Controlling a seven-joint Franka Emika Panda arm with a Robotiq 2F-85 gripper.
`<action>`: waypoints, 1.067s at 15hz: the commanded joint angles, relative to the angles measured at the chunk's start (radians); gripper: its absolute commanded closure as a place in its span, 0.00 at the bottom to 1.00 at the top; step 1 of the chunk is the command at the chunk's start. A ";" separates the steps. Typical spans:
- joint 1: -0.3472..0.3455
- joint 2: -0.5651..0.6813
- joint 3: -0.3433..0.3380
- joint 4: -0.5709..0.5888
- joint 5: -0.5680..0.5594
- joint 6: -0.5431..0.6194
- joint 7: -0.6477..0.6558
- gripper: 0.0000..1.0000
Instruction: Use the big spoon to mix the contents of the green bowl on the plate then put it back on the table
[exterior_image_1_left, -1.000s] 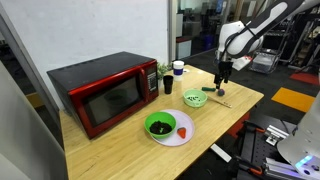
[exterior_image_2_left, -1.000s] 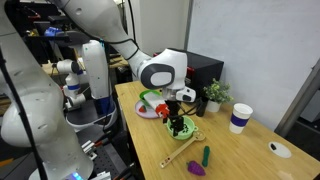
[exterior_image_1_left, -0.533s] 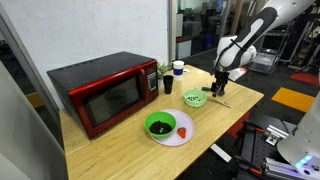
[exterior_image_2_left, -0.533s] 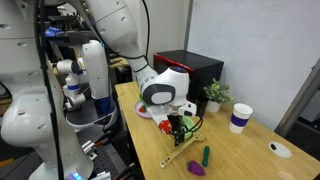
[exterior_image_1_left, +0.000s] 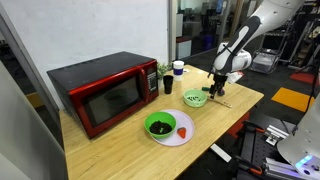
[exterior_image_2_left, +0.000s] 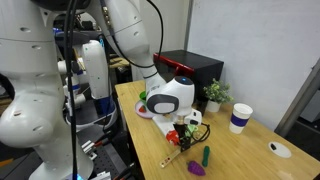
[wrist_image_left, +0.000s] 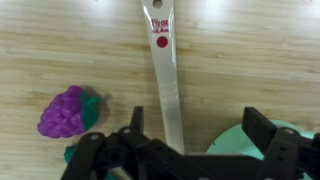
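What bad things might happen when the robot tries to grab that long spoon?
1. The big spoon lies nearer one finger of the open end effector than the other, so closing might shove it sideways or grip it crooked.
2. The pale green bowl sits right beside the end effector, so a finger could bump it on the way down.
3. The spoon lies flat on the table, so the fingers may slip off.

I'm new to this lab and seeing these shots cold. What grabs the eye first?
The red microwave dominates the table in an exterior view, with the green bowl on the plate in front of it. In the wrist view the open hand hangs over the big spoon, its pale handle between the fingers, a purple toy grape bunch beside it.
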 joint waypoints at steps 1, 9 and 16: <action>-0.082 0.063 0.077 0.050 0.084 0.045 -0.120 0.00; -0.157 0.125 0.186 0.081 0.087 0.145 -0.186 0.00; -0.151 0.161 0.224 0.098 0.094 0.213 -0.201 0.00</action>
